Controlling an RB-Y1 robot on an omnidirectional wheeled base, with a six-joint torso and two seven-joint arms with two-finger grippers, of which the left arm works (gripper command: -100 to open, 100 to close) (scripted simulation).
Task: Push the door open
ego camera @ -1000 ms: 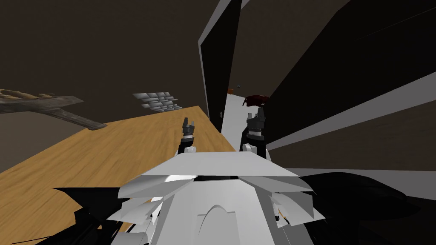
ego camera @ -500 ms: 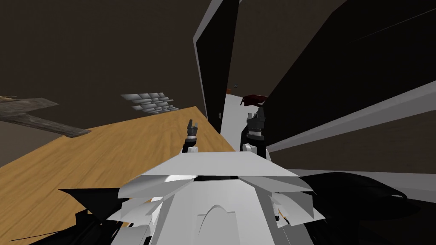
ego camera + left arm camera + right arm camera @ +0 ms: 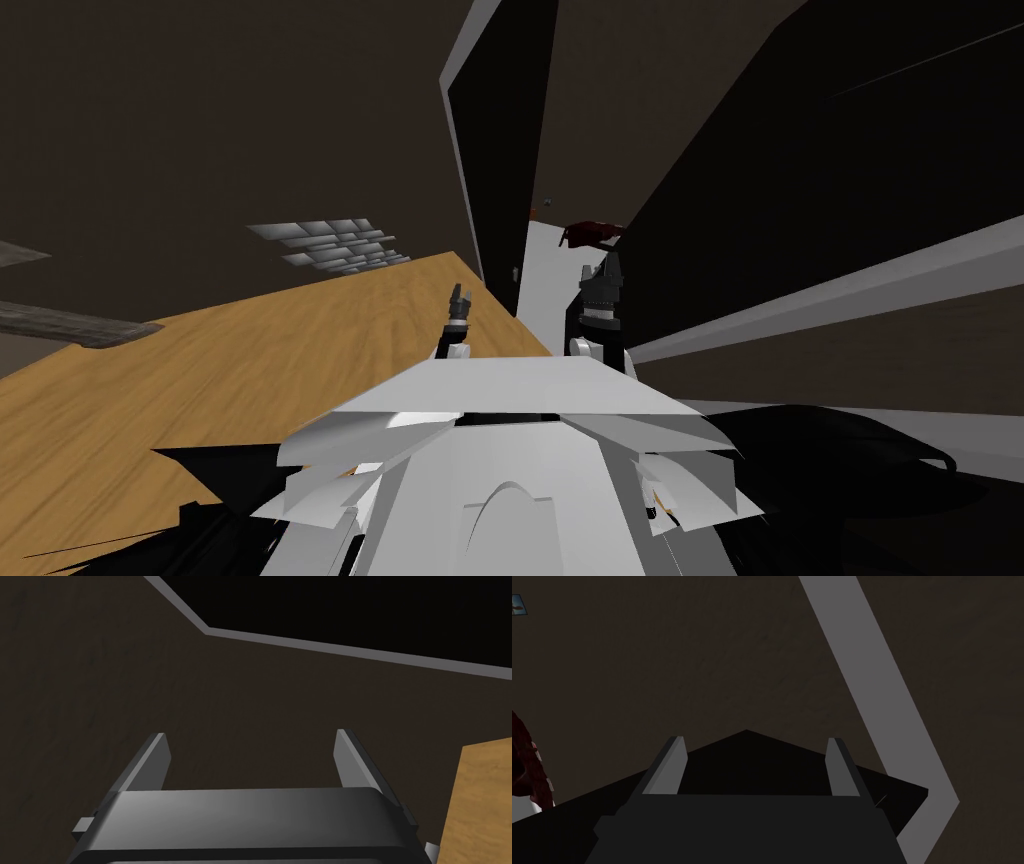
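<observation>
While the dark door (image 3: 500, 150) at upper centre stands ajar, set the spread left gripper (image 3: 459, 294) flat on its face and push steadily, with the spread right gripper (image 3: 600, 270) held clear.

A tan wooden floor (image 3: 250, 350) spreads across the left, from near to far. To its right a pale grey floor (image 3: 545, 270) runs away, and a dark red thing (image 3: 592, 232) lies at its far end.
</observation>
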